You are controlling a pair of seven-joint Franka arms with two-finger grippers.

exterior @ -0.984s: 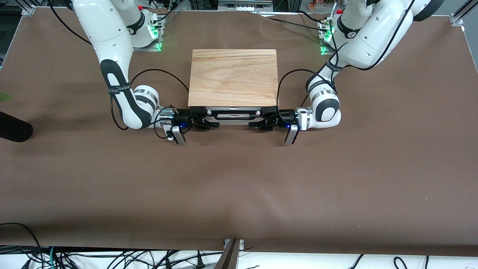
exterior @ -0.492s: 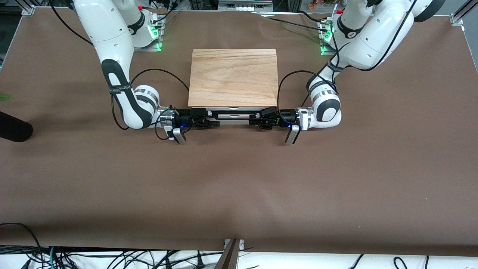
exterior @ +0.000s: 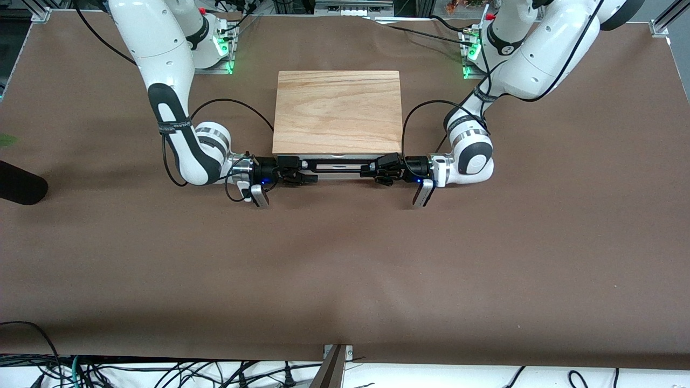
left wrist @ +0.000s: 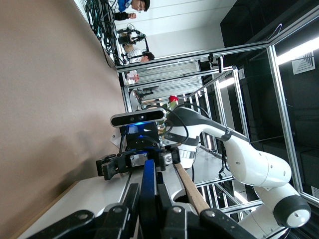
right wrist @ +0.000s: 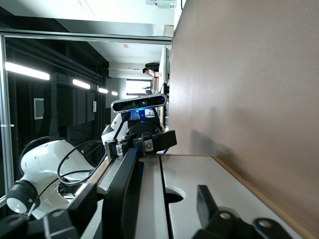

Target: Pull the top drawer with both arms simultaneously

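The top drawer (exterior: 337,161) shows only its white-grey front under the cabinet's oak top board (exterior: 337,110). Its black bar handle (exterior: 337,167) runs across the front. My left gripper (exterior: 370,171) is at the handle's end toward the left arm. In the left wrist view (left wrist: 148,201) both fingers press on the handle (left wrist: 148,184). My right gripper (exterior: 301,176) is at the other end. In the right wrist view (right wrist: 144,201) its fingers stand wide apart, with the handle (right wrist: 124,184) between them, close to one finger.
The cabinet stands on a brown table cover (exterior: 345,269). Both arm bases (exterior: 213,43) stand at the table's edge farthest from the front camera. A dark object (exterior: 19,186) lies at the right arm's end of the table.
The left gripper shut on the handle. The right gripper began to close but is still mostly open.
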